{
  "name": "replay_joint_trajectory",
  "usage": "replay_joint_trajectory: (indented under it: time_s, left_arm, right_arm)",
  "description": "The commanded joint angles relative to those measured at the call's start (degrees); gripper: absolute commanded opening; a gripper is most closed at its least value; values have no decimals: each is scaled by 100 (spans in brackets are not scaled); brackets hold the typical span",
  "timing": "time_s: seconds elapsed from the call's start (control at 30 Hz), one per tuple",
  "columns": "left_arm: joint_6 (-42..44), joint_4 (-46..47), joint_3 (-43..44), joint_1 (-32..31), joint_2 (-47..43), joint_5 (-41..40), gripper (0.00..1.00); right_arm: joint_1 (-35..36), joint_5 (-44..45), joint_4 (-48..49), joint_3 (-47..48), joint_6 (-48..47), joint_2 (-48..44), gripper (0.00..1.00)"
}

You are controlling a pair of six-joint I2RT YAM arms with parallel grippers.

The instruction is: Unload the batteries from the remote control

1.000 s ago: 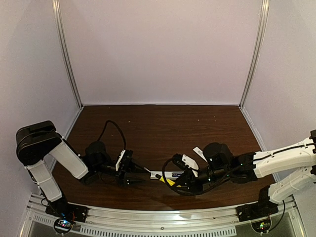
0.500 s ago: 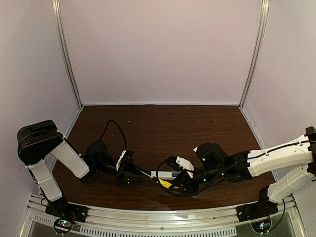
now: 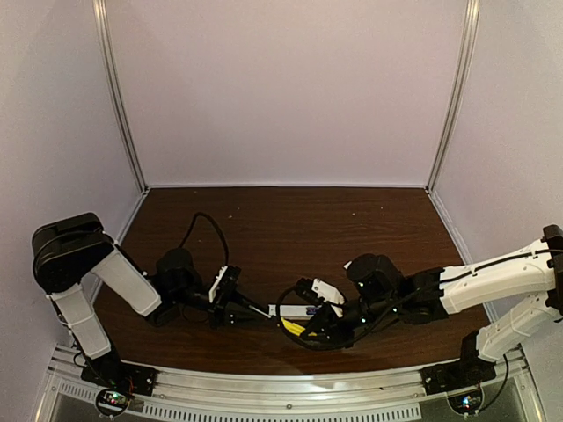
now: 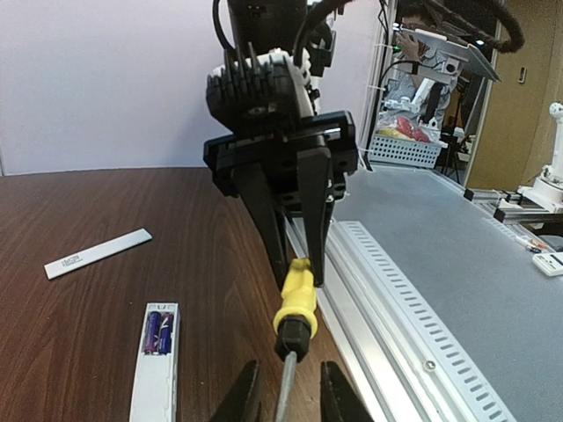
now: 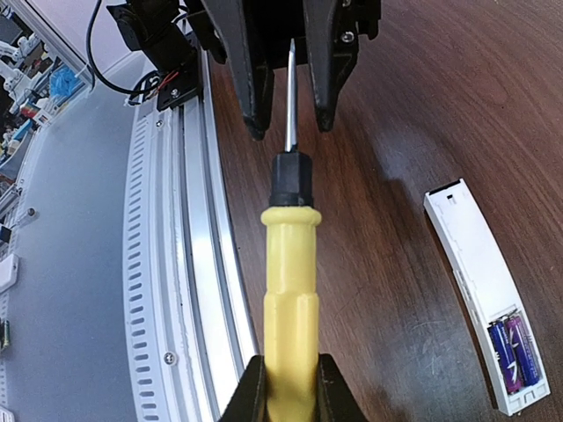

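L gripper (image 5: 290, 127) now narrower round screwdriver (image 5: 290, 290) shaft, prob. not touching.

My arms: left arm (image 3: 127, 286) and right arm (image 3: 493, 280), white shells over black joints.
My cables: thin, black; one cable (image 3: 204, 215) loops by the left wrist.
My fingers (image 4: 310, 207): matte black, tapering blades.
My bases (image 3: 132, 381): black plates, tiny coloured lights.

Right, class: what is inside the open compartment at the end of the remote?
Two purple-blue batteries lie side by side in the open recess at one end of the remote. The floor of the recess beneath them is covered by the batteries and cannot be seen.
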Motion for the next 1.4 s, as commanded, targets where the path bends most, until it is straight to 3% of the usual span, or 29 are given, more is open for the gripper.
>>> replay_joint_trajectory:
  time_s: [0.0,0.23,0.43,0.7,0.73,0.83,1.07,1.23,1.37]
  left_arm:
    - [99,-25,126,43,107,48,23]
    - [81,-61,148,39,116,57,16]
    - [92,-122,182,38,136,74,0]
    - [-19,17,158,38,134,65,0]
    - [-38,27,156,38,138,44,0]
    - [-103,77,156,39,135,-42,0]
    - [-335,260,165,38,163,-271,0]
    - [-526,387,260,39,262,-468,0]
    - [-768,589,332,38,361,-588,0]
  right_arm:
    - [53,21,-43,150,-90,-4,0]
    - [58,36,-82,190,-82,43,0]
    - [74,59,-33,207,-69,75,0]
    - [94,298,-16,218,31,58,0]
    - [95,376,10,204,51,35,3]
    - [94,613,107,150,83,-43,35]
    - [92,1262,730,-201,221,-360,79]
    - [92,1812,1148,-470,277,-539,98]
    - [92,2156,1480,-666,335,-721,100]
